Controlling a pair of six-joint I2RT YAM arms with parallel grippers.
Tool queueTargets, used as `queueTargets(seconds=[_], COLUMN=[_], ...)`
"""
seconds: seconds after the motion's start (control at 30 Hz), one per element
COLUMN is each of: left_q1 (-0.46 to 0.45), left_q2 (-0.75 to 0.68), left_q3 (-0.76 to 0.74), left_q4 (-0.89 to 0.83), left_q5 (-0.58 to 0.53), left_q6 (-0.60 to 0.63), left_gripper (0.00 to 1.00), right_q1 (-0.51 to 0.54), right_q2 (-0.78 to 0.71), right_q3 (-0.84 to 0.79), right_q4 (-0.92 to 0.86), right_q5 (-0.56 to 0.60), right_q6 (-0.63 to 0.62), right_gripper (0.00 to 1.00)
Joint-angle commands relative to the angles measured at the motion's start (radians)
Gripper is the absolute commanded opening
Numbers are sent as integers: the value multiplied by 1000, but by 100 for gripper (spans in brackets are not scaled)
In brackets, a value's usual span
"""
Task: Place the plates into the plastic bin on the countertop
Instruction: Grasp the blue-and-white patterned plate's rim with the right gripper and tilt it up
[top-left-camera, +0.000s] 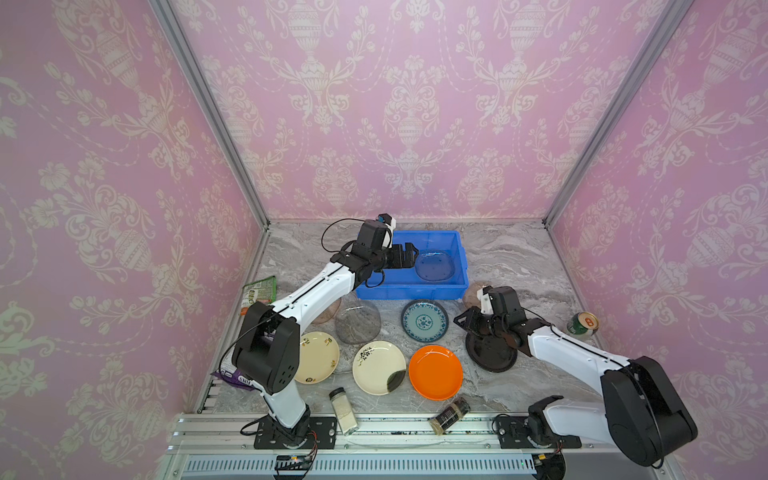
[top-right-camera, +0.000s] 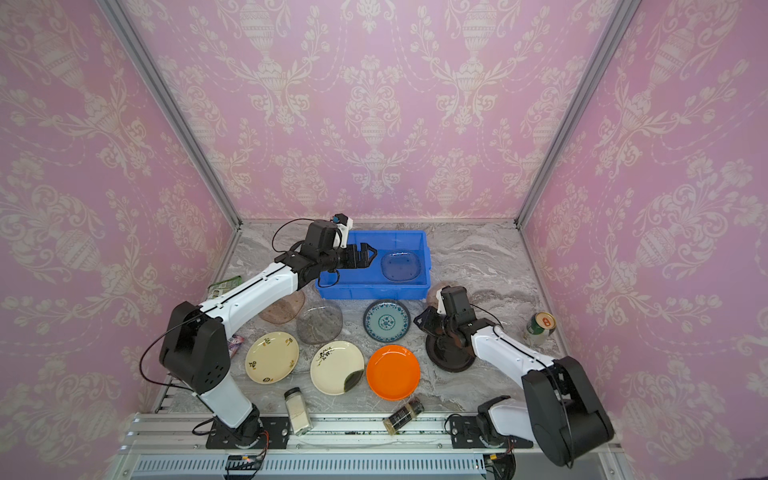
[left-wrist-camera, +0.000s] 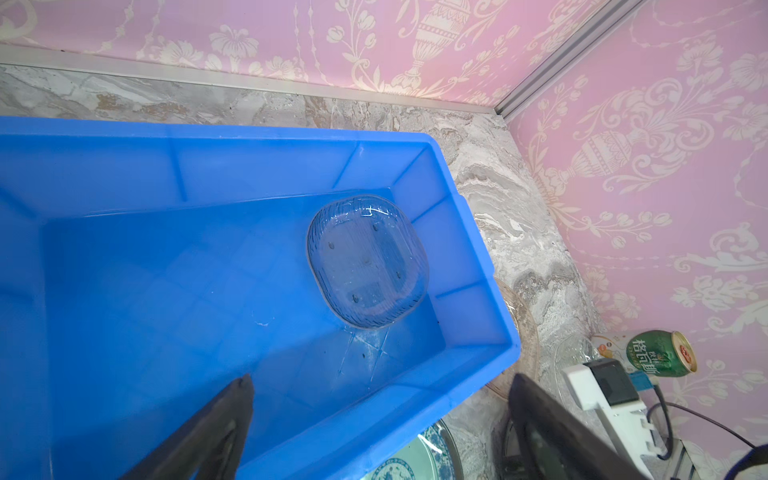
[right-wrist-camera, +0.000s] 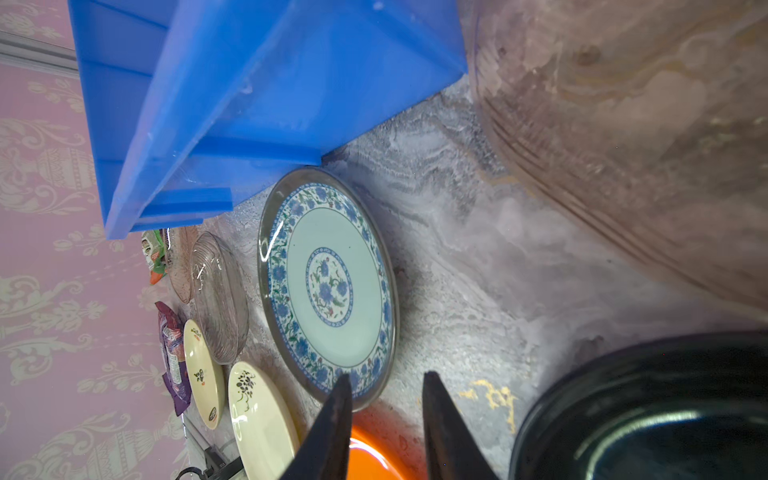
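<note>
The blue plastic bin (top-left-camera: 409, 292) stands at the back of the marble countertop (top-left-camera: 511, 257). A clear glass plate (top-left-camera: 436, 265) (left-wrist-camera: 368, 262) lies in its right end. My left gripper (top-left-camera: 412, 257) (left-wrist-camera: 380, 379) hangs open over the bin's middle, holding nothing. In front of the bin lie a teal patterned plate (top-left-camera: 424, 321) (right-wrist-camera: 328, 286), a grey glass plate (top-left-camera: 357, 322), two cream plates (top-left-camera: 316, 357) (top-left-camera: 378, 365) and an orange plate (top-left-camera: 435, 372). My right gripper (top-left-camera: 462, 322) (right-wrist-camera: 387, 375) hovers narrowly open and empty between the teal plate and the black plate (top-left-camera: 492, 353).
Pinkish glass plates lie under the left arm (top-left-camera: 328, 316) and behind the right wrist (top-left-camera: 473, 293). Two spice jars (top-left-camera: 344, 411) (top-left-camera: 450, 415) lie at the front edge. A green can (top-left-camera: 582, 324) stands far right. Snack packets (top-left-camera: 259, 289) (top-left-camera: 235, 376) lie along the left wall.
</note>
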Motion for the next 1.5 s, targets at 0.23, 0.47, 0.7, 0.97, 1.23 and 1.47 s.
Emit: queueTargets(seconds=[0.23,0.47,0.7,0.97,1.23,1.47], left_q1=[-8,-4,3,8,13,25], left_q2=[-28,-16,2,19,8,-15], left_q3=[-33,-33,-36,-38,-32,-33], left_q4=[51,53,60,64,35,16], left_q5=[40,38,47,58,53,44], left_q6=[-21,-20,-29,-38,-21,-7], left_gripper=[98,98,97,97,97,97], right_q1=[17,34,39,39,39,42], right_q2=[184,267,318,273,141,-109], right_q3=[13,19,19,12,29,96], right_q4=[176,241,283,250,104,-243], right_q5=[-50,-64,-67,-51,-68,-94], right_q6=[40,58,74,65,34,-65], right_gripper=[30,28,19,2,0,0])
